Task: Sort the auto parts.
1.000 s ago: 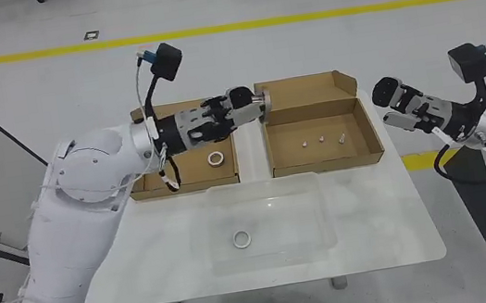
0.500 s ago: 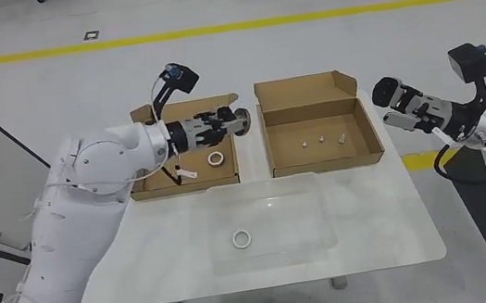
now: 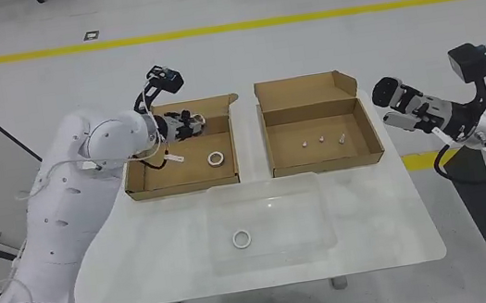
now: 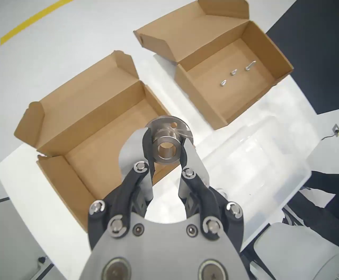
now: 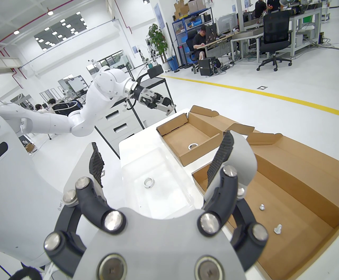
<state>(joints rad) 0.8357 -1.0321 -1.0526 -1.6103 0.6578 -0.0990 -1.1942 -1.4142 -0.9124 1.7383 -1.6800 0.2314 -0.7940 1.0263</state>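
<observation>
Above the back of the left cardboard box [image 3: 182,186], the left gripper [image 3: 194,124] is clamped on a metal flanged hub [image 4: 166,143], raised over the box floor where a white ring [image 3: 216,158] lies. Off the right edge of the table [image 3: 374,217], beside the right cardboard box [image 3: 324,164] with three small fasteners [image 3: 322,138], the right gripper [image 5: 161,156] hangs with jaws wide apart, holding nothing. Another ring [image 3: 242,239] sits in the clear tray [image 3: 325,233]
</observation>
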